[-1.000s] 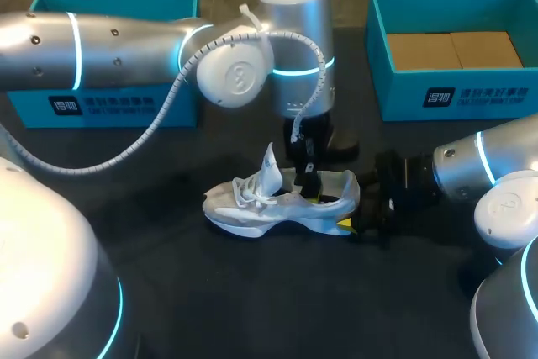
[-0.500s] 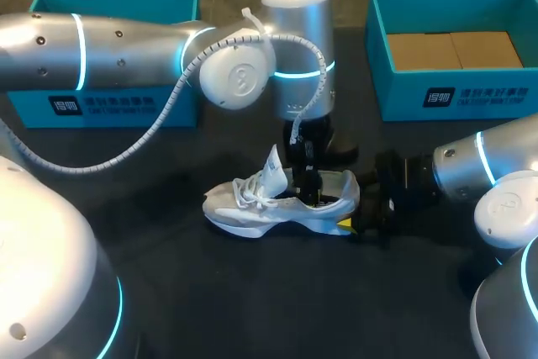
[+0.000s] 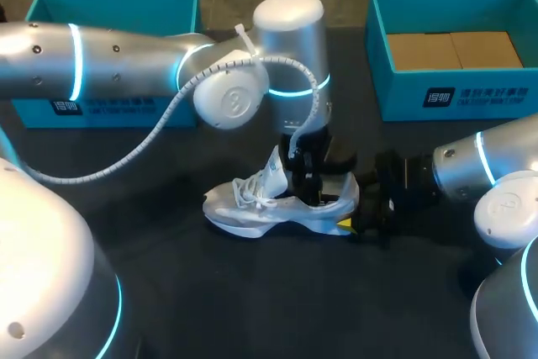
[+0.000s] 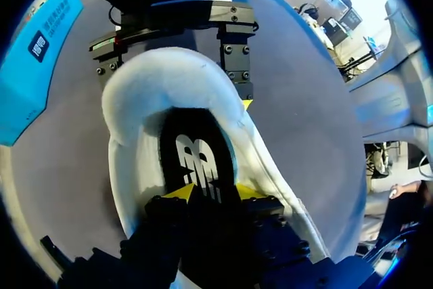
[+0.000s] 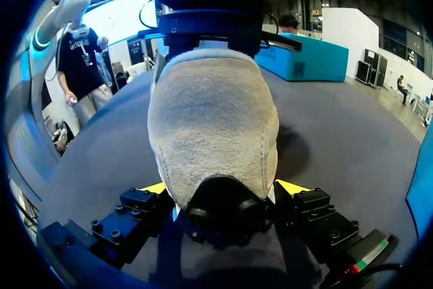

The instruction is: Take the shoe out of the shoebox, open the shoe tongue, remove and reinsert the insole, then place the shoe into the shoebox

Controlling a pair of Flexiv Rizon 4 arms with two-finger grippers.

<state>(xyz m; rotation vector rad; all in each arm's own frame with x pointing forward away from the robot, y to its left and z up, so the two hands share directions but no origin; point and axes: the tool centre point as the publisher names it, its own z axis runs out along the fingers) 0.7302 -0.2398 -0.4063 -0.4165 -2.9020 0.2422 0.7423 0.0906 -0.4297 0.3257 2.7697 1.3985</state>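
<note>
Shoe (image 3: 282, 203) stays in right hand (image 5: 222, 191); left hand (image 4: 213, 193) has sunk deeper inside.

The shoe (image 3: 269, 203) lies on the table (image 3: 252, 292) at its middle, toe to the left and heel to the right. The left box (image 3: 126, 111) stands far left. The right box (image 3: 458, 98) stands far right, with cardboard (image 3: 454, 50) in it. The left arm (image 3: 126, 56) comes across from the left, and the left gripper (image 4: 214, 193) is down in the shoe's opening, over the insole (image 4: 196, 147). The right gripper (image 5: 223, 191) is just right of the shoe, one finger against each side of the heel.
</note>
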